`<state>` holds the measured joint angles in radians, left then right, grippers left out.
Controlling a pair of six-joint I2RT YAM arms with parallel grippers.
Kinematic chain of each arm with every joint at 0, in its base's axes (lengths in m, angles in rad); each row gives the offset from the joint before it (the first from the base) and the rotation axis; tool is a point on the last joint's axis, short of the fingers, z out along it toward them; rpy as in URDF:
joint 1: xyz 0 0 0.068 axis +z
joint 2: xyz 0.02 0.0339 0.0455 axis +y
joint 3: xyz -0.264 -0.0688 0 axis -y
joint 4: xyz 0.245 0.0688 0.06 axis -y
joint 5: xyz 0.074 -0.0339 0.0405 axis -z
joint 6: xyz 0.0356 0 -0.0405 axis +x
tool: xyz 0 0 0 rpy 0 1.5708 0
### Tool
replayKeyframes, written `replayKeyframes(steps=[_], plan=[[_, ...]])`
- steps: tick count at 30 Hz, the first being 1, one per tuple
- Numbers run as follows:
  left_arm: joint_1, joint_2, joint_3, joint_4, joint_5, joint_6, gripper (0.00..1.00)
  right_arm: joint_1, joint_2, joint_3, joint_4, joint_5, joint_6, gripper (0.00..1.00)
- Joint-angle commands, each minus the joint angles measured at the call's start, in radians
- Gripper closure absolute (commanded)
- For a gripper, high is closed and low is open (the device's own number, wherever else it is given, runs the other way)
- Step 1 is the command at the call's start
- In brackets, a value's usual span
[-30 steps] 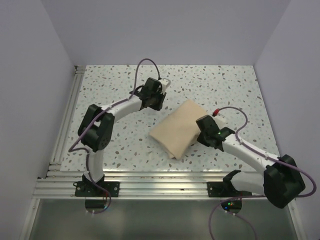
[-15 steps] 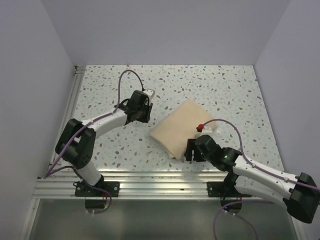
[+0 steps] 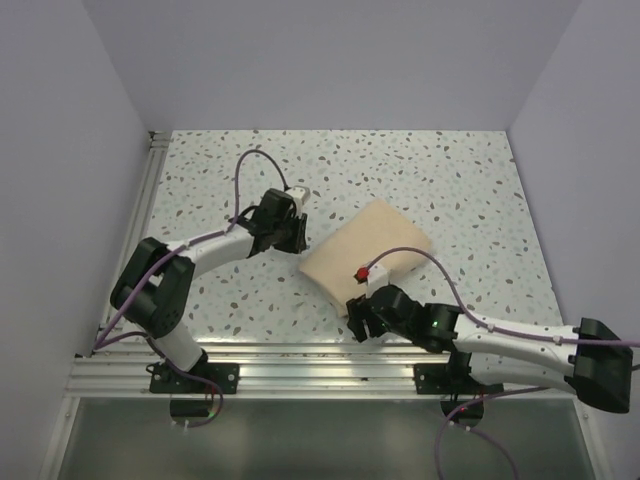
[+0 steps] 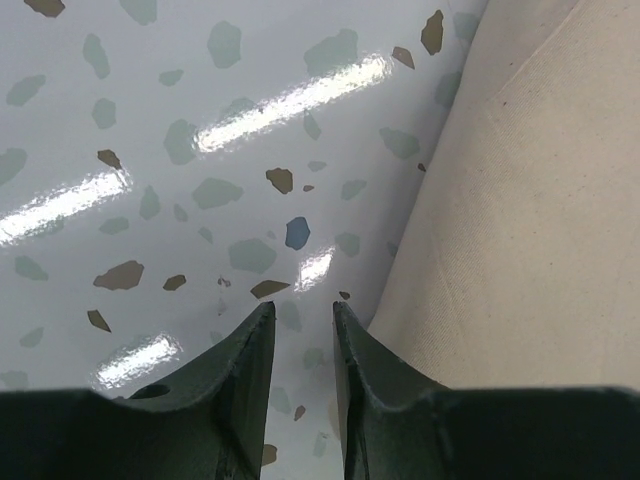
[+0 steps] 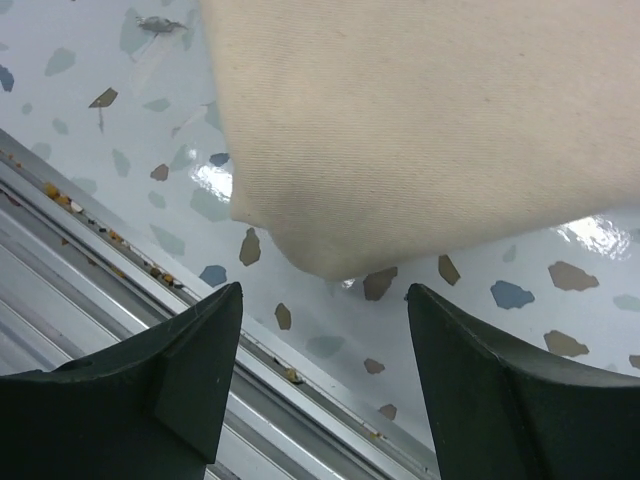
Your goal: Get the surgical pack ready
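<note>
Here the surgical pack (image 3: 365, 255) was seen lying flat as a folded tan bundle on the speckled surface (image 3: 450, 180), set cornerwise between the two sets of jaws. The left jaws were held just beside the pack's left edge, low over the surface, parted only narrowly and with nothing between them. The right jaws were spread wide and empty, poised just short of the pack's near corner, which was framed between them in the wrist view. A metal rail (image 5: 60, 250) ran just beyond that corner, on the side away from the pack's middle. No cloth was gripped on either side.

The step in hand was judged to be a fresh hold on the wrap at that near corner, with the left edge to be taken or steadied. For that to be done well, the right jaws would need to be lowered until one jaw could be slid under the corner, so that the layers to be caught were chosen deliberately. The left jaws would need to be widened before the thick edge could be admitted. The bundle could easily be pushed rather than pinched, so a slow approach was advised.
</note>
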<state>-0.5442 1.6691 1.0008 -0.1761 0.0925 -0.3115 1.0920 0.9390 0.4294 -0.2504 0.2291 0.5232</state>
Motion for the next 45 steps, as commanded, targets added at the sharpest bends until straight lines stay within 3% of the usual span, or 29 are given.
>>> replayKeyframes(steps=[1,7,12,16,20,23,26,34,40,41,45], plan=[[0.006,-0.046,-0.031,0.069,0.027,-0.041,0.67,0.09,0.065,0.019,0.129,0.116,-0.037,0.3],[0.006,-0.062,-0.063,0.09,0.064,-0.07,0.67,0.265,0.274,0.083,0.129,0.415,0.032,0.35],[0.006,-0.068,-0.102,0.136,0.081,-0.101,0.67,0.321,0.385,0.163,0.028,0.613,0.187,0.44],[0.006,-0.074,-0.119,0.153,0.069,-0.109,0.67,0.341,0.422,0.198,-0.029,0.691,0.261,0.42],[0.004,-0.071,-0.131,0.2,0.099,-0.127,0.68,0.344,0.44,0.207,-0.038,0.708,0.291,0.38],[-0.003,-0.066,-0.139,0.216,0.122,-0.143,0.7,0.345,0.461,0.213,-0.05,0.704,0.331,0.49],[-0.026,-0.078,-0.168,0.24,0.121,-0.167,0.7,0.344,0.455,0.215,-0.056,0.669,0.382,0.67],[-0.108,-0.121,-0.243,0.328,0.05,-0.259,0.72,0.342,0.435,0.247,-0.099,0.602,0.56,0.77],[-0.157,-0.184,-0.313,0.385,-0.031,-0.327,0.72,0.318,0.422,0.212,-0.049,0.54,0.667,0.66],[-0.158,-0.196,-0.33,0.389,-0.034,-0.333,0.72,0.313,0.405,0.198,-0.032,0.532,0.67,0.56],[-0.165,-0.213,-0.349,0.397,-0.068,-0.342,0.72,0.298,0.348,0.147,0.029,0.515,0.663,0.38]])
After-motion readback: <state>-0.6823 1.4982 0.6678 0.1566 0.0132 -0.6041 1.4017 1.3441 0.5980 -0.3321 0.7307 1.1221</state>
